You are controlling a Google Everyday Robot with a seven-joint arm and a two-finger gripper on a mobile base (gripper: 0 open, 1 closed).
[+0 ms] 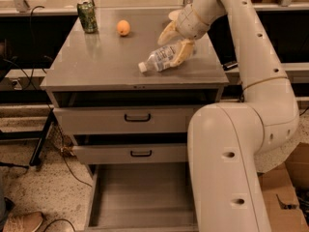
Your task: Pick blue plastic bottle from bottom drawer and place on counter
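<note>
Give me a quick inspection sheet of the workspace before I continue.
Surface: counter, grey, glossy.
Job's things: blue plastic bottle lying sideways on the counter's right side, cap toward front-left; bottom drawer open.
Clutter: green can and orange fruit at the counter's back.
Hand: hand at the bottle's base end, above the counter.
Cables: black cable on the floor left of the cabinet.
Surroundings: cardboard box right, shoe lower left.

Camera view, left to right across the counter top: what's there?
In order: can → orange → bottle, its right end under the open gripper on the right half of the counter.
</note>
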